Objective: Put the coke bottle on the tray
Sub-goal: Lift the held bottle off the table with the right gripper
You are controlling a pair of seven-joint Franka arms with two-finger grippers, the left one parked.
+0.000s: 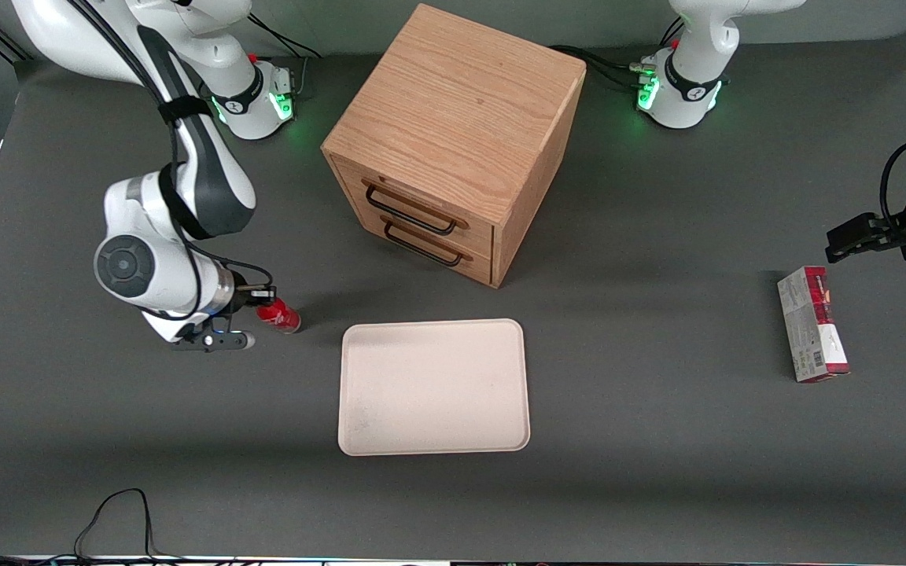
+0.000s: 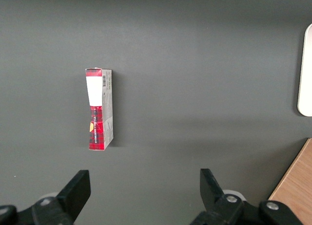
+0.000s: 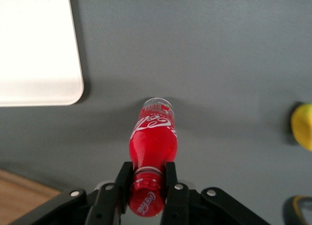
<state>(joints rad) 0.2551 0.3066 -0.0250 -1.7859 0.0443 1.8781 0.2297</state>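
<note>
Coke bottle [image 3: 152,137]: small, red, white script on the label, red cap; gripped at the neck, just under the cap, by the jaws of the gripper [image 3: 147,178], one finger [image 3: 123,178] pressed to each side; body tilted, base toward the worktop [image 1: 657,440], whether touching it or just clear cannot be told; position beside the tray, near that corner of the tray which faces the wooden cabinet, apart from the rim.

Gripper [image 1: 263,299]: well above the worktop beside the tray, toward the working arm's end; jaws closed on the bottle neck.

Tray [image 1: 433,385]: cream-white, rectangular, rounded corners, low rim; flat on the worktop, nothing on it; one corner [image 3: 39,49] shows in the right wrist view near the bottle.

Wooden cabinet [image 1: 453,134]: two drawers with dark wire handles; farther from the front camera than the tray, drawer fronts turned toward it.

Red-and-grey carton [image 1: 812,324]: lying flat, well apart from the tray, toward the parked arm's end.
</note>
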